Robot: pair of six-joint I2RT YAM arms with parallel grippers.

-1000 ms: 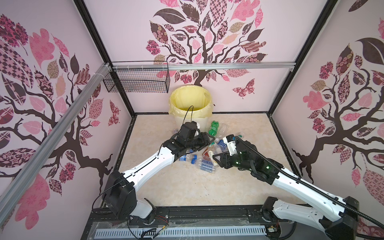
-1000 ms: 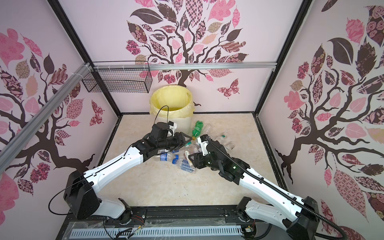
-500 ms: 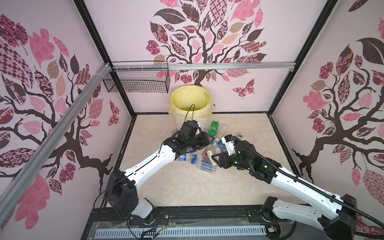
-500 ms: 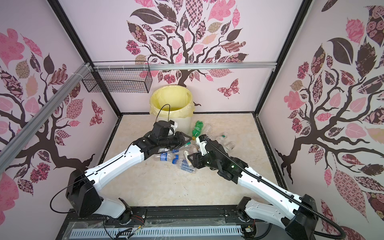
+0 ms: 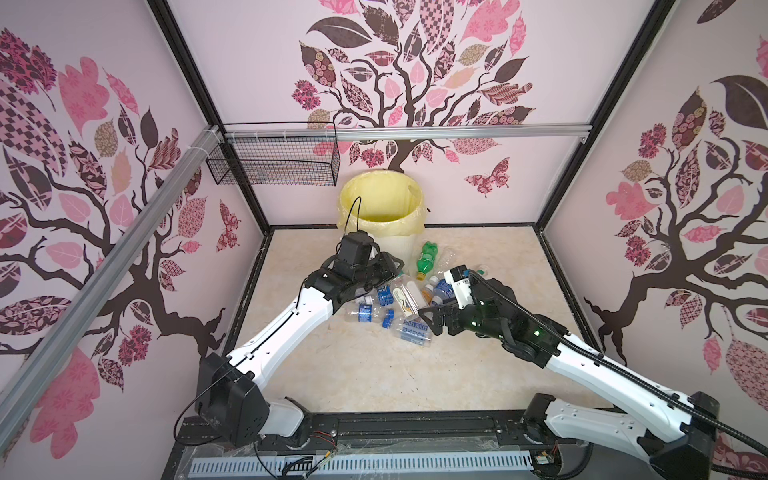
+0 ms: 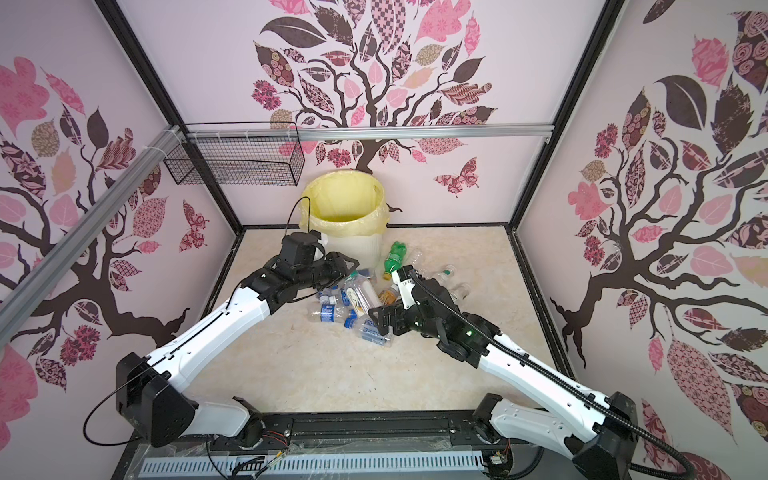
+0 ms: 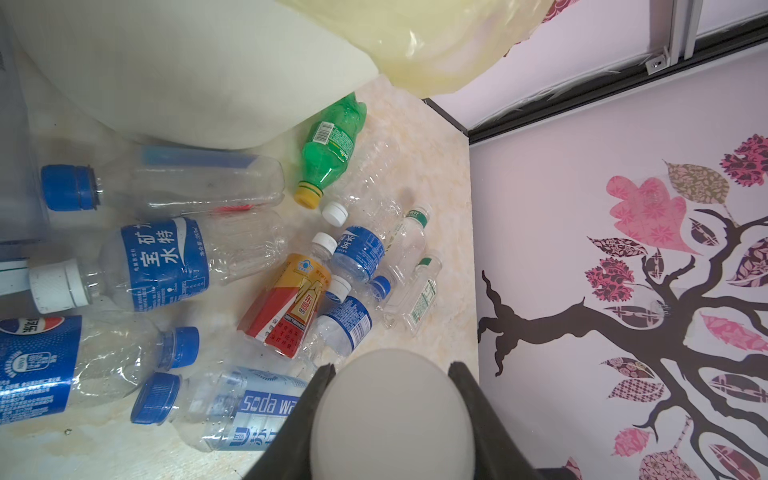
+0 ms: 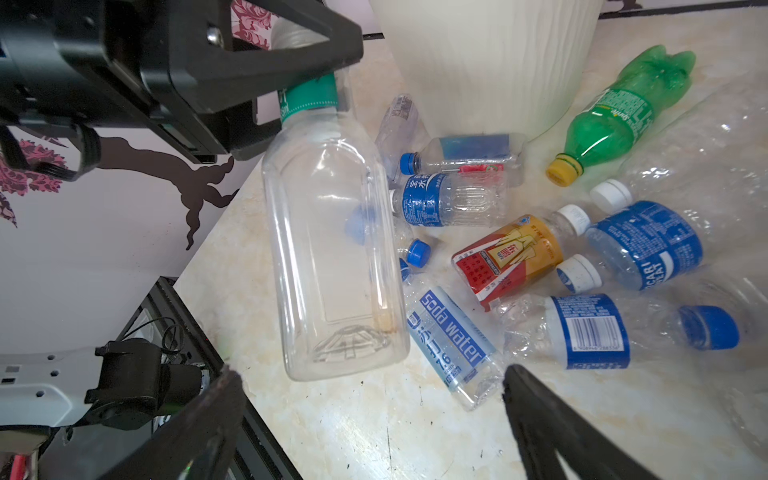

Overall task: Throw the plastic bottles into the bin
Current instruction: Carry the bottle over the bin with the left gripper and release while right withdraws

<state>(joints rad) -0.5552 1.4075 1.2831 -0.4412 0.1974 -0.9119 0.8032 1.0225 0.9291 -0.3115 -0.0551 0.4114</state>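
Plastic bottles (image 8: 453, 199), clear, apparently crumpled, lie beside the ribbed bin (image 8: 486, 62).

The left arm (image 5: 286, 328) slanted inward from its near-left base, wrist level, jaws clamped on the neck of a clear bottle (image 8: 332, 249). The right arm (image 5: 602, 382) slanted in low from the near right, jaws spread wide apart.

Robot test booth, tree-patterned panel walls (image 5: 415, 62), black frame posts (image 5: 189, 83), aluminium rails (image 5: 457, 132)

Clear bottle (image 8: 332, 249) in left fingers (image 8: 347, 43)
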